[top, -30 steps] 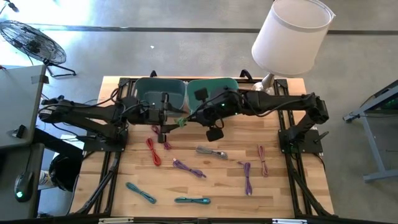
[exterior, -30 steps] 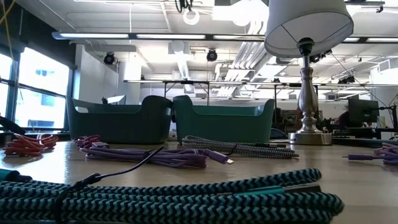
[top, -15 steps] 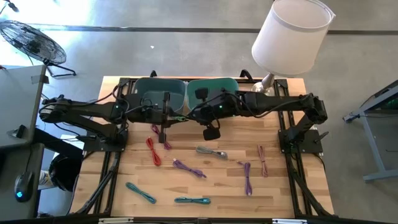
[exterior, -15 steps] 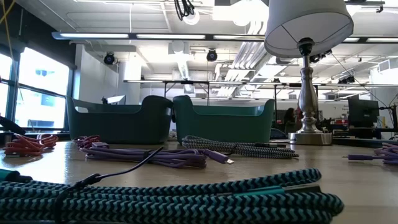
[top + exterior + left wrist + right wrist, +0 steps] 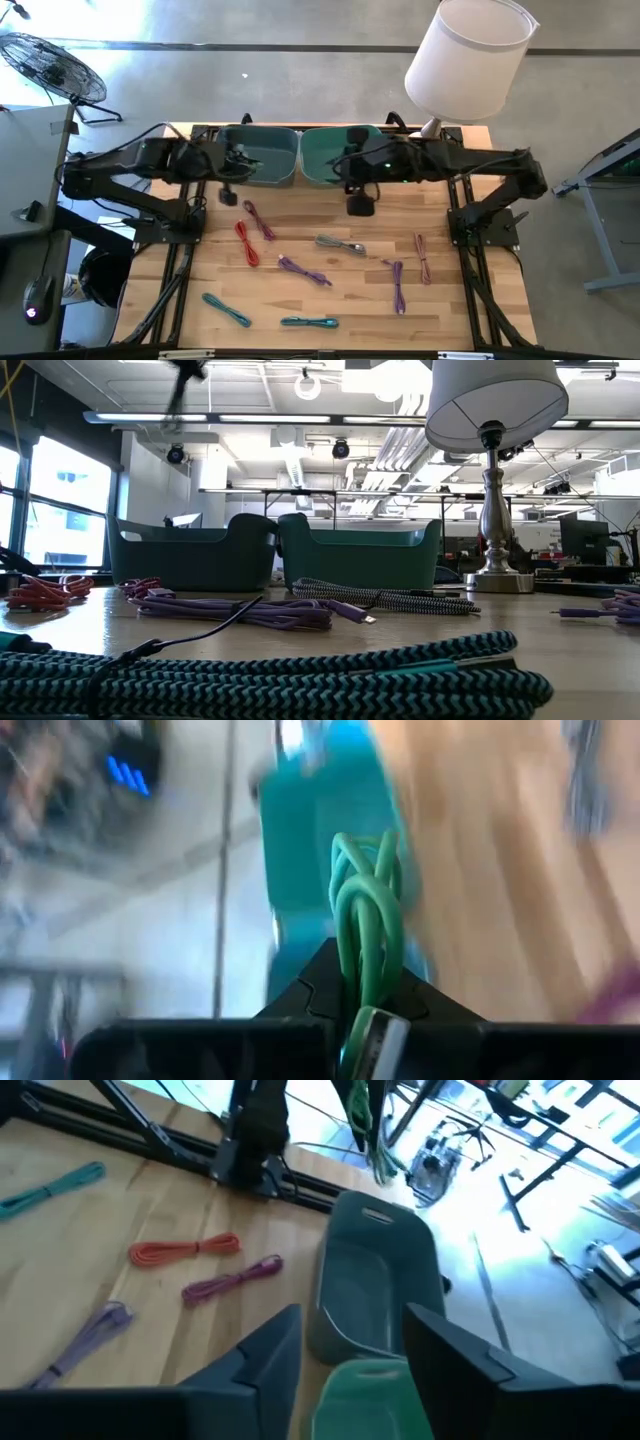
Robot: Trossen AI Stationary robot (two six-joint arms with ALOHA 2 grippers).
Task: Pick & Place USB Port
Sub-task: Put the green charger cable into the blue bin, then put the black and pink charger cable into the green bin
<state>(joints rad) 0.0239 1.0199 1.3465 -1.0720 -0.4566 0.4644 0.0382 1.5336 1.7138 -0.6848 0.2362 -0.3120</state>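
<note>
the left gripper [image 5: 365, 1005] is clamped on a green cable [image 5: 366, 915], up in the upper left of the high view over the left bin [image 5: 262, 155]. the right gripper [image 5: 350, 1345] stands parted and empty by the right bin [image 5: 335, 152], frame centre-top.

Bright daylight floods the table [image 5: 440, 310] from above, ceiling lights [image 5: 260, 417] glare in the low view, and the left wrist picture is heavily motion-blurred.
</note>
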